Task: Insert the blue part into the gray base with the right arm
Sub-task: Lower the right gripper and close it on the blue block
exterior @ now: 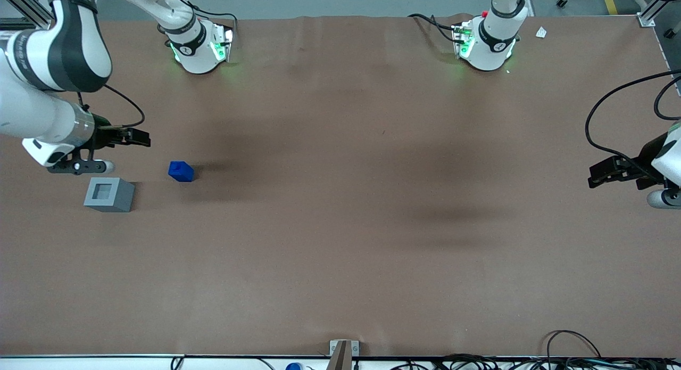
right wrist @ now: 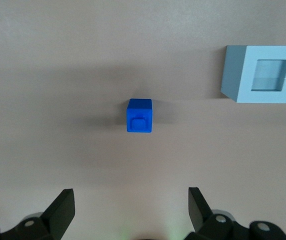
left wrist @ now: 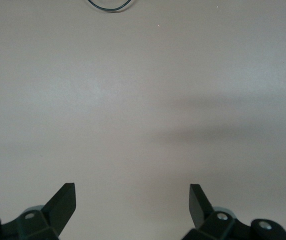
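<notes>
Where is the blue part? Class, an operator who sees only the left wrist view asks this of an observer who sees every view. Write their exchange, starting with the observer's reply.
Observer: The blue part lies on the table toward the working arm's end, with nothing touching it.
Operator: Is the gray base close to it?
Observer: The gray base stands beside it but apart, a little nearer the front camera, and its recess is empty.
Operator: What is the right arm's hand doing?
Observer: The hand hovers open above the table, farther from the front camera than the gray base, and it holds nothing.
</notes>
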Motion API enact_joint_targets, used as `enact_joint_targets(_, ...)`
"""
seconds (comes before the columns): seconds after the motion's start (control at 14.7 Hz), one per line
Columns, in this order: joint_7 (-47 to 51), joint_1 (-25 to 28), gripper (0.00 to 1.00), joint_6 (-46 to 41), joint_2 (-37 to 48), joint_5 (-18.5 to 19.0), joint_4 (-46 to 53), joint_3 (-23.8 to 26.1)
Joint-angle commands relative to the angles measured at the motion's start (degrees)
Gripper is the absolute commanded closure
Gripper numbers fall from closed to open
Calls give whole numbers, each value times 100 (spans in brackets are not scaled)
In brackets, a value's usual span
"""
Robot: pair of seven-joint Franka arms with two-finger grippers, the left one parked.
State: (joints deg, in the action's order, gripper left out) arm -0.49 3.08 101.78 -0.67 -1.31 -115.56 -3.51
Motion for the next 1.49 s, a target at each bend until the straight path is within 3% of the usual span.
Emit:
enact_joint_targets(0.0,75,0,0,307,85,-36,-344,-9)
enact_joint_targets(0.27,75,-71,0,552,-267,-132,-458,-9)
enact_joint_targets(0.54,75,-62,0,1466,-381,-220,-1073,-9)
enact_joint_targets(0.81,75,-71,0,1635,-724,-238,-1083,-9)
enact_joint_targets(1.02,75,-53,0,1713,-926,-572,-1074,-18)
enact_joint_targets(1.43,49,-9,6,2003,-1278,-528,-1083,-27)
